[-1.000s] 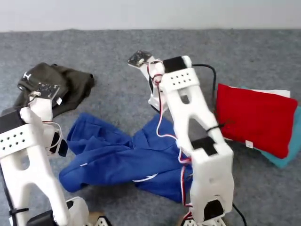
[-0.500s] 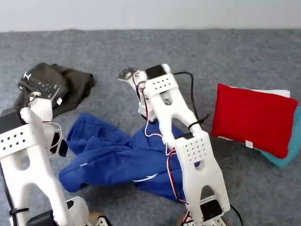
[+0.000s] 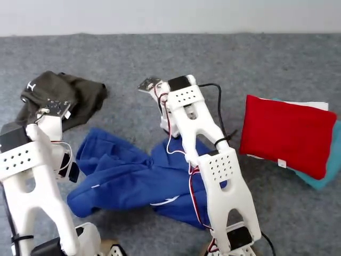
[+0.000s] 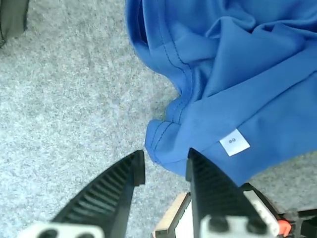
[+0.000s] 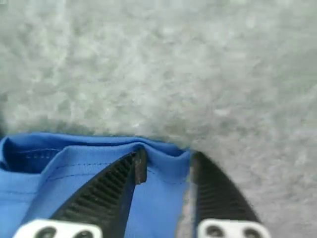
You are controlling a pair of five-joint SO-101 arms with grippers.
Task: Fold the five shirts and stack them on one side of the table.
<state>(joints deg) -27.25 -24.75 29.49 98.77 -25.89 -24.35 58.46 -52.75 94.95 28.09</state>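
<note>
Grey felt-like covering is stretching across the whole table, with a pale wall running behind its far edge. A crumpled blue shirt is lying near the front, between the two white arms.

The left gripper is hovering just above the grey surface with its black ribbed jaws parted and nothing between them. A stitched hem of the blue shirt is lying just beyond its tips. Close by on that shirt, a small white tag is showing dark print, too small to make out with confidence. In the high view a thin white stroke is also showing on the blue cloth near the front.

The right gripper is sitting low at the far edge of the blue shirt. Its jaws are standing apart, and a folded edge of the blue cloth is lying in the gap between them, not visibly pinched.

A dark olive shirt is lying bunched at the left side, bearing a small white mark. At the right side a folded red shirt is resting on top of a teal shirt, with a white shirt peeking out at the far edge of the stack. A small white tag is sticking out of the red shirt's near edge, its print unreadable.
</note>
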